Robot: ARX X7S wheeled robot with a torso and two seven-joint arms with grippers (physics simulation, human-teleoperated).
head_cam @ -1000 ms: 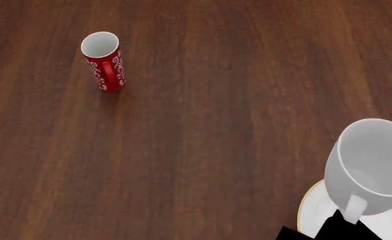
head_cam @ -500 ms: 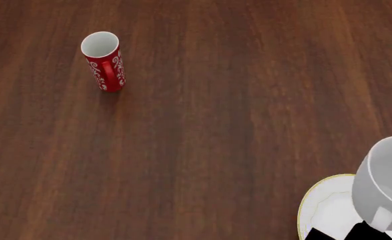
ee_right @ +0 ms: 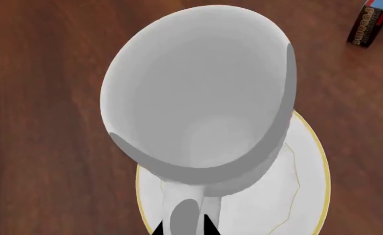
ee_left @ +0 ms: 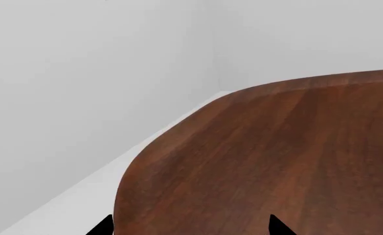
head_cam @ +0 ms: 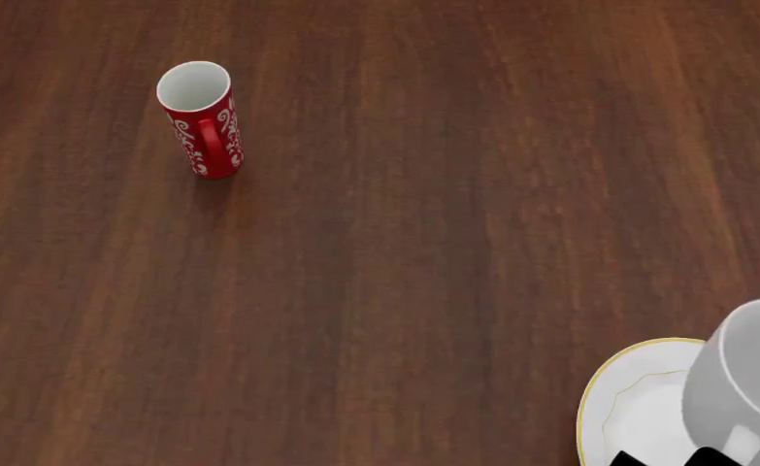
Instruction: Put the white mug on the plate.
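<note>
Lowering white mug [ee_right: 201,93] over plate [ee_right: 308,196]; right gripper [ee_right: 188,226] clamped on handle, left gripper [ee_left: 188,227] tips apart, idle; centre mug, confirm base contact before release

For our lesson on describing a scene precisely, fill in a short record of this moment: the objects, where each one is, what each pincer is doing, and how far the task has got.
surface: dark brown wooden table
white mug: plain glossy white cylindrical mug, above the plate, opening up; contact not visible
plate: round white dish with thin gold rim, near table edge by the robot
red mug: slim red mug with white swirls, upright, far left, apart
small box: dark printed box, lying beyond the plate
right pincer: at the mug's handle, grip unclear
left pincer: open, empty, over the table's corner
task: mug over plate, release not seen
</note>
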